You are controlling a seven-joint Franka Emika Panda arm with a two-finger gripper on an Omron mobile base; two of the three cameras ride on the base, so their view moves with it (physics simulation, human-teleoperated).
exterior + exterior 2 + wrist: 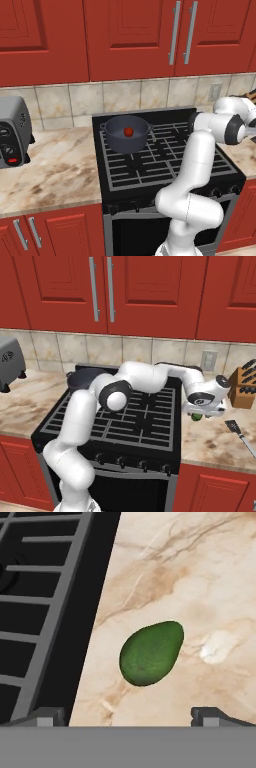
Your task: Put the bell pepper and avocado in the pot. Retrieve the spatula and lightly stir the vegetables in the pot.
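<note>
Bell pepper already sits in the pot — claw is spread wide over the avocado on the tabletop, presumably lining up a grab.

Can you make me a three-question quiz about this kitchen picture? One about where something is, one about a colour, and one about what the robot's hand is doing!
1. Where is the bell pepper?
A. in the pot
B. on the counter
C. in the toaster

2. What colour is the avocado?
A. red
B. green
C. yellow

3. What is the gripper doing?
A. squeezing the avocado
B. holding the spatula
C. open above the avocado

Answers:
1 A, the red pepper sits inside the dark pot on the stove.
2 B, it lies green on the marble counter.
3 C, the fingertips stand wide apart with the avocado between and beyond them.
</note>
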